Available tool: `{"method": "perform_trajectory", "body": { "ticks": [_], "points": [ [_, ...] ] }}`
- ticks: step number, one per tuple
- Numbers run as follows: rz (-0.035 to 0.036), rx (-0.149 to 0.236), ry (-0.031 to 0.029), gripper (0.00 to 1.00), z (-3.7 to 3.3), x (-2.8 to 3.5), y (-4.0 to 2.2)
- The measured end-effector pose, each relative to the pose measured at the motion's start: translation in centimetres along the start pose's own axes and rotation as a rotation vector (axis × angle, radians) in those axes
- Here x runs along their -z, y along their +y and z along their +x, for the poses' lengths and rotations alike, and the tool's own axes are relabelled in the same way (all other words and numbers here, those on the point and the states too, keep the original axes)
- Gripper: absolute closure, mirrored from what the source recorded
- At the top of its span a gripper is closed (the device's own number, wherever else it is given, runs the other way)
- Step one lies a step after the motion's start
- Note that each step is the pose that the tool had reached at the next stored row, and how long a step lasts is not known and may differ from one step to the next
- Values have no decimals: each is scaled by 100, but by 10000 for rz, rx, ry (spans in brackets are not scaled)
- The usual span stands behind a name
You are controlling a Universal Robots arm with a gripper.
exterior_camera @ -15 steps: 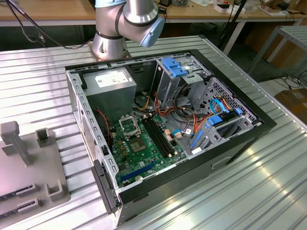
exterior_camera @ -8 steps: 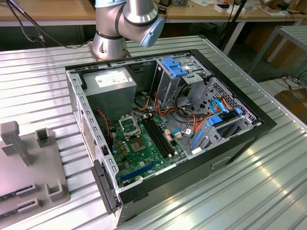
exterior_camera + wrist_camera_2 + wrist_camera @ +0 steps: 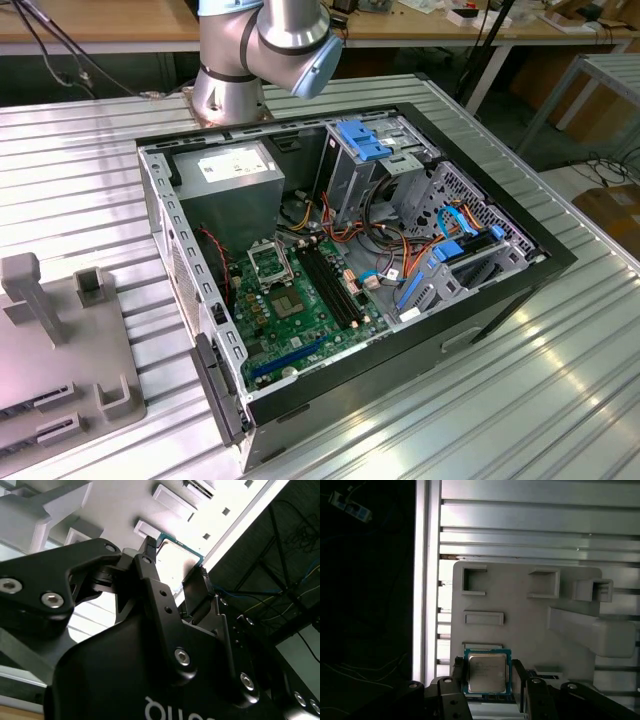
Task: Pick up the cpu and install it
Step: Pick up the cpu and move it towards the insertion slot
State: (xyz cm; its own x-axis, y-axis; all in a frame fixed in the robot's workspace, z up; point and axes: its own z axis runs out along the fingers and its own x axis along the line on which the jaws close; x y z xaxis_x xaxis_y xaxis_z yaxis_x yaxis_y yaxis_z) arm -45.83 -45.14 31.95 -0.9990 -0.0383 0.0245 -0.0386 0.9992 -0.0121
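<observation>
In both wrist views the cpu (image 3: 487, 672) (image 3: 176, 559), a flat square chip with a silver-grey top and a thin greenish rim, sits between the two black fingers of my gripper (image 3: 489, 676) (image 3: 174, 562). One finger presses on each of two opposite edges, so the gripper is shut on it. The chip hangs well above a grey fixture tray (image 3: 520, 610). In the exterior view the open computer case (image 3: 350, 250) lies on the table, with the silver square socket frame (image 3: 268, 262) on its green motherboard (image 3: 310, 320).
The grey fixture tray (image 3: 60, 400) with raised blocks and slots lies at the exterior view's left on a ribbed metal table (image 3: 520, 380). The arm's base (image 3: 232, 90) stands behind the case. Inside the case are a power supply (image 3: 225, 170), drive cages and cables.
</observation>
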Motion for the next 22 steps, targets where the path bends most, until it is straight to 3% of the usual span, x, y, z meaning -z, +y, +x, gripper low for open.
{"method": "perform_trajectory", "body": {
  "ticks": [19,22],
  "points": [
    [0,0,0,53,3,125,-1],
    [1,0,1,53,8,313,-4]
  ]
}}
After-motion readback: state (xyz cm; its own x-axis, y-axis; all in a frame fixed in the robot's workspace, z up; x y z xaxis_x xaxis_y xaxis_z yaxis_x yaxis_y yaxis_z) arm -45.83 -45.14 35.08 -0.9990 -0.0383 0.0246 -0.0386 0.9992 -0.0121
